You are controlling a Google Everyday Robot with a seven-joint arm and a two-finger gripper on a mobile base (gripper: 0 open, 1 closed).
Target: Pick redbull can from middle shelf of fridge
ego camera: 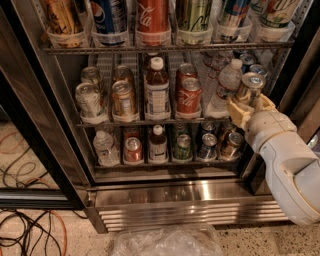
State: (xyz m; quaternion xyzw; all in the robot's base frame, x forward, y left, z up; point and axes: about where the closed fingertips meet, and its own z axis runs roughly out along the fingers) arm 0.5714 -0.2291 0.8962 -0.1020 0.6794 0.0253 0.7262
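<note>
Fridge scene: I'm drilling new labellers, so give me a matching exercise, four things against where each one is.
Things:
1 redbull can
2 tall Coca-Cola can
3 plastic bag
4 cables

Places:
A floor, far left
B top shelf
C right end of the middle shelf, at the gripper
D floor, in front of the fridge

Pairs: 1-C, 2-B, 3-D, 4-A
</note>
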